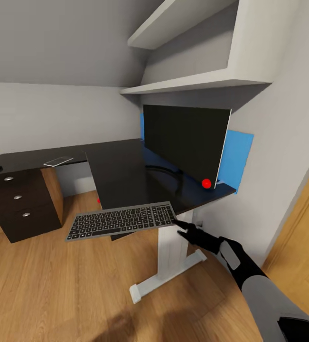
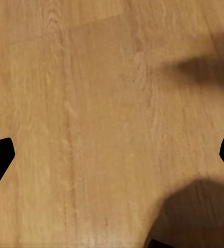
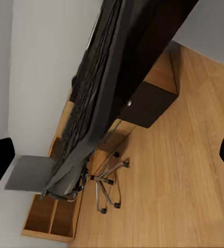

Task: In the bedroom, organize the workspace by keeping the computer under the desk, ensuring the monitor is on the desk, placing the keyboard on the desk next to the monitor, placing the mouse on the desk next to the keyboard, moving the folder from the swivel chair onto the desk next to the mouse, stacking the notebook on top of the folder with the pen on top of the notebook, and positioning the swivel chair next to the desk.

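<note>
The right gripper (image 1: 180, 224) was open at the end of the keyboard (image 1: 121, 221), which lay unheld, jutting over the bench (image 1: 121, 171) edge before the monitor (image 1: 185, 142), apparently to slide it on; the left gripper (image 2: 112, 150) hung spread over floor
</note>
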